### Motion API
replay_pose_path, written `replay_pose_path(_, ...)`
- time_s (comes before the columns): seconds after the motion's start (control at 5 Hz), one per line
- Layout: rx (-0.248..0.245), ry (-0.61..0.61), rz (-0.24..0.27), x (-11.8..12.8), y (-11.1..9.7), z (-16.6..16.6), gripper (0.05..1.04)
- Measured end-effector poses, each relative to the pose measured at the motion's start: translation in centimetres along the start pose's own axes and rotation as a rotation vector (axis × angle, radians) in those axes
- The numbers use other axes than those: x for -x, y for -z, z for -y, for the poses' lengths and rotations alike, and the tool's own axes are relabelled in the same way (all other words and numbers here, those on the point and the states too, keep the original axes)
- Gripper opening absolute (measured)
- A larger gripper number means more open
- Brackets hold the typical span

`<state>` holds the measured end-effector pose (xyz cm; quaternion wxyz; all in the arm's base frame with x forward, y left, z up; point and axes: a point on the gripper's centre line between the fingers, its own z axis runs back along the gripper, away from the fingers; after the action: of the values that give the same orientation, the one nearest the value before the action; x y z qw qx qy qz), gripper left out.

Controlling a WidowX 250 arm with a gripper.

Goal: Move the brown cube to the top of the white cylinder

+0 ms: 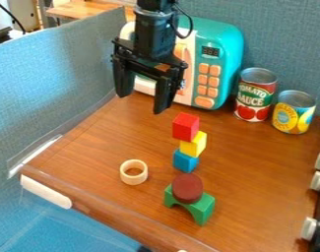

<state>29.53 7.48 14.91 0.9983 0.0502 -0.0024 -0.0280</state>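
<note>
Brown round block (187,188): in the camera view it sits on top of the green arch (202,209); it looks round, not a cube, though I take it for the cube of the task.
Weight and feel: probably light and stiff, painted wood by its look – a little slippery maybe, but hardly fragile.
Where to hold: I would take it by its round side wall, at two opposite places, low enough for a firm grip but above the green arch, so that the arch is not lifted or pushed.
Pale ring (132,181): it lies on the desk (90,162) near the green arch, and may be the "white cylinder"; the block should rest on its rim – the seat is narrow, so it must come down level.
Gripper (143,102): high over the desk, beyond the green arch; its jaws stand wide apart, with nothing between them.
Hidden parts: the underside of the brown round block is covered, so I cannot tell how well it is centred on the green arch.
Cut off: the upper arm (155,24) at the top edge, and the white knobs (309,229) at the side edge, are only partly in the picture.
Hard to make out: the exact height of the jaws above the desk.
</note>
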Motion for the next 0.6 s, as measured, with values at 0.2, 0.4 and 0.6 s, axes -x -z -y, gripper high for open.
replay_pose_path(0.2,0.011,0.002,-0.035,0.1,1.1,0.2,1.001)
replay_pose_path(0.4,0.013,0.009,-0.035,0.3,2.2,1.3,1.001)
replay_pose_path(0.6,0.008,0.023,-0.027,0.1,2.6,2.4,1.001)
